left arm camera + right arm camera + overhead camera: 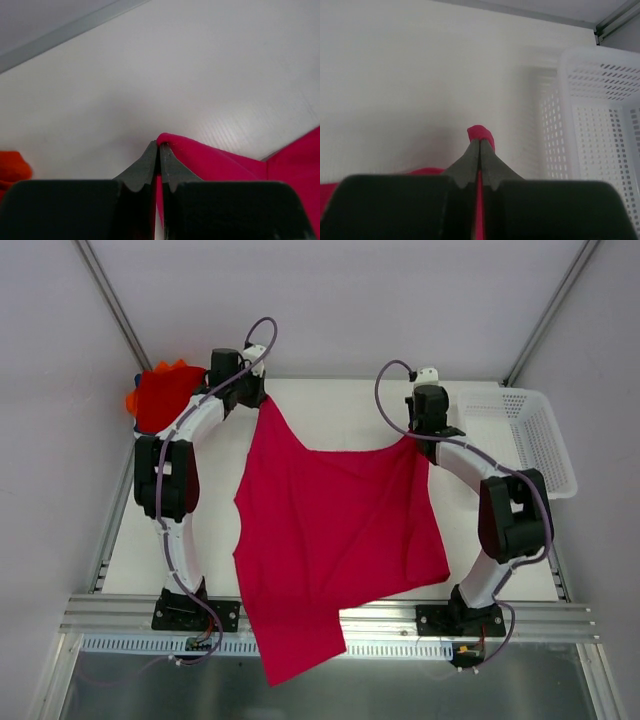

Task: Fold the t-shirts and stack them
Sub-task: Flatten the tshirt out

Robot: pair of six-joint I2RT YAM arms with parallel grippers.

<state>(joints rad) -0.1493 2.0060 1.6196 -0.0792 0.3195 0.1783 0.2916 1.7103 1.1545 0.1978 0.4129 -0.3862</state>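
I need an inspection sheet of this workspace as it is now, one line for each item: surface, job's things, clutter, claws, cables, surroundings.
surface: white table, its middle covered by cloth.
job's things: crimson t-shirt spread open, not folded, its near corner hanging over the front edge; red and orange shirts piled at the far left corner.
clutter: white perforated basket at the far right.
claws: left claw shut on one far corner of the crimson t-shirt; right claw shut on the other.
cables: purple cables loop above each wrist and run along the arms; no snag seen.
surroundings: metal rail along the near edge; grey walls; nothing else seen.
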